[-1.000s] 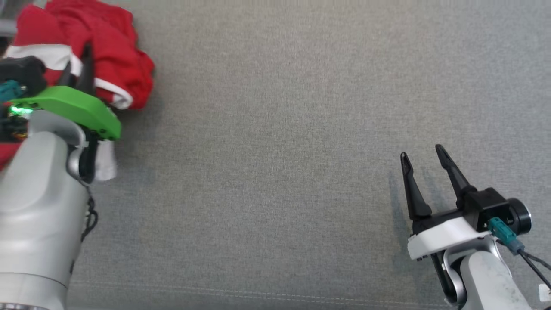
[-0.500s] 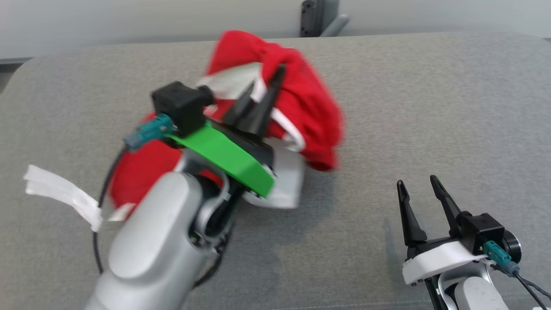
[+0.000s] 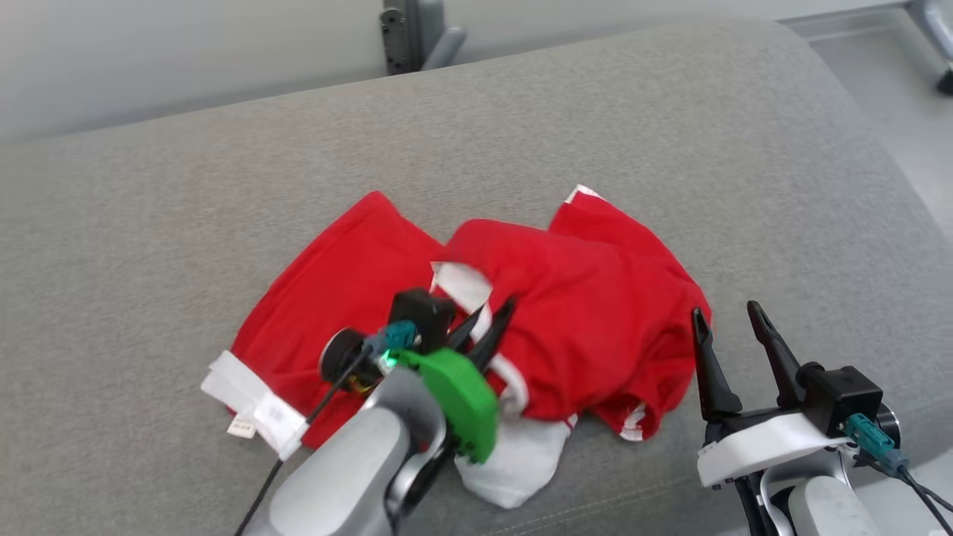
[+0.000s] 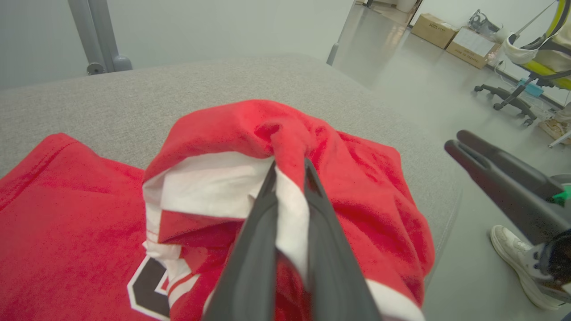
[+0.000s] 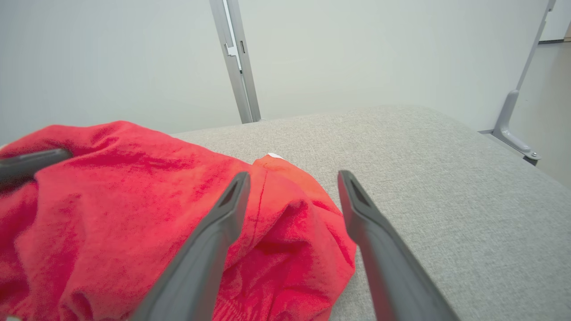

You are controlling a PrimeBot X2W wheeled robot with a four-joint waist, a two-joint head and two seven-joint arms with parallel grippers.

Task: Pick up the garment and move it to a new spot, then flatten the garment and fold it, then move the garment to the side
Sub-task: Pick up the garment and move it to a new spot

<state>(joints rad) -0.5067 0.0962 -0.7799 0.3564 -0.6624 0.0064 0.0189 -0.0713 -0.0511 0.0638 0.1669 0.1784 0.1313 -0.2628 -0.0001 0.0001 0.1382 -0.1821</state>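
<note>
The garment (image 3: 595, 313) is red with white trim and lies crumpled on the grey padded surface (image 3: 670, 134); one part spreads flat to the left. My left gripper (image 3: 495, 311) is near its middle, shut on a raised fold of white trim and red cloth. The left wrist view shows that fold of the garment (image 4: 357, 178) pinched between the left gripper (image 4: 289, 171) fingers. My right gripper (image 3: 724, 310) stands open just beside the garment's right edge, holding nothing. In the right wrist view the right gripper (image 5: 294, 178) points over the edge of the garment (image 5: 111, 187).
The surface curves down to bare floor (image 3: 893, 97) on the right. A metal post (image 3: 413, 33) stands behind its far edge. In the left wrist view I see a person's shoe (image 4: 513, 249), an office chair (image 4: 508, 96) and cardboard boxes (image 4: 450, 33).
The head camera has swung and tilted. The garment, bunched up around my left gripper before, now rests spread on the surface close to my right gripper. Left stays shut on it; right stays open.
</note>
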